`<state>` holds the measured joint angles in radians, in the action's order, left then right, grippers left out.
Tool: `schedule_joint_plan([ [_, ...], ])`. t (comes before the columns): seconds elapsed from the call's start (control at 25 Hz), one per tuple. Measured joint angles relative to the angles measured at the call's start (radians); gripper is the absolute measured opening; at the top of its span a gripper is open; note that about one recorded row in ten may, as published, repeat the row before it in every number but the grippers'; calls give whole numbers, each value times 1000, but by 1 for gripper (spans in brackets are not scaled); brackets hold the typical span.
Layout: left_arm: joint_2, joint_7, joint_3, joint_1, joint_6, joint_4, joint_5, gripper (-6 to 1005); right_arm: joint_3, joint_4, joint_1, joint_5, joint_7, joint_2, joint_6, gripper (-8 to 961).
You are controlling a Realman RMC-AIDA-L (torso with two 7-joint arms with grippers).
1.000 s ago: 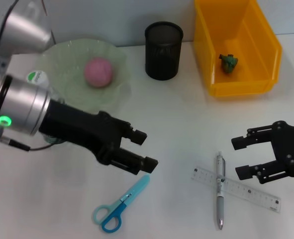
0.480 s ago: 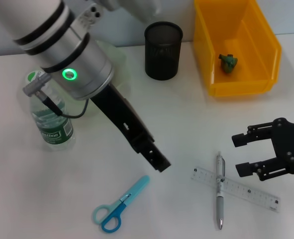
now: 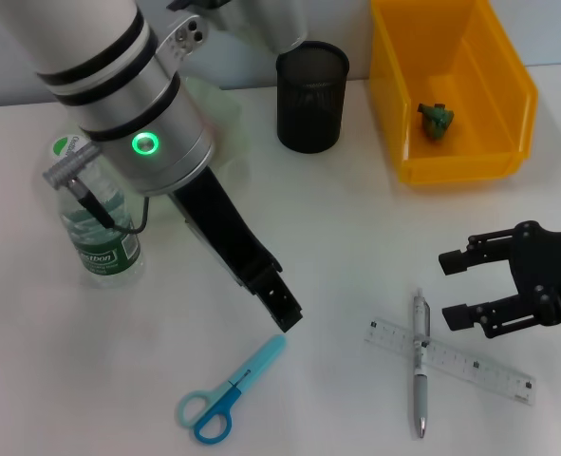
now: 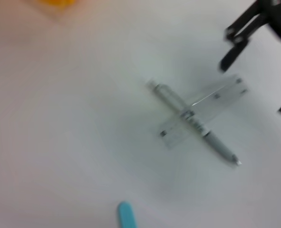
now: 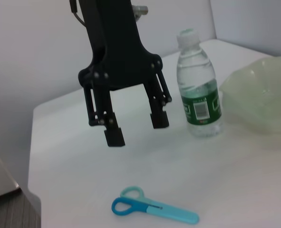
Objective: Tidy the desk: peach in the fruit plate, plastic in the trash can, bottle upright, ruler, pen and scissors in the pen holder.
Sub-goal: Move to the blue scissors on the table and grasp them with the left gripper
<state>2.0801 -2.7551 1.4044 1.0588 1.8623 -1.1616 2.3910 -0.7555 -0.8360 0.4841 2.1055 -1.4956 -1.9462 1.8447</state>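
One bottle (image 3: pixel 95 220), one pen (image 3: pixel 419 364), one ruler (image 3: pixel 451 360), one pair of scissors (image 3: pixel 229 389), one pen holder (image 3: pixel 311 96), one trash can (image 3: pixel 451 90) and one fruit plate (image 3: pixel 225 122) sit on the white counter (image 3: pixel 356 237). The left tool (image 5: pixel 133 126) hangs above the counter with its fingers spread wide and nothing between them; the scissors lie flat just below and near it, the bottle stands upright beside its arm. The right tool (image 3: pixel 462 284) hovers open and empty just beside the pen, which lies crossed over the ruler. The trash can holds a crumpled green scrap (image 3: pixel 437 120). The arm hides most of the fruit plate, so its contents cannot be told
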Motion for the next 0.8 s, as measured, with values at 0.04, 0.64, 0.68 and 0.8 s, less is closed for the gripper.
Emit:
schedule_joint_plan([
  [0.04, 0, -5, 3, -2, -4, 13, 8, 786, 0, 0, 2, 6, 0, 0, 0, 724],
  [0.64, 0, -111, 192, -3, -86, 92, 25, 786, 0, 3, 5, 26, 0, -3, -27, 721],
  [0.68, 0, -116, 200, -4, -96, 93, 25, 786, 0, 3, 5, 26, 0, -4, -27, 721],
  [0.8, 0, -116, 200, -4, -96, 93, 25, 786, 0, 2, 3, 27, 0, -8, -28, 720],
])
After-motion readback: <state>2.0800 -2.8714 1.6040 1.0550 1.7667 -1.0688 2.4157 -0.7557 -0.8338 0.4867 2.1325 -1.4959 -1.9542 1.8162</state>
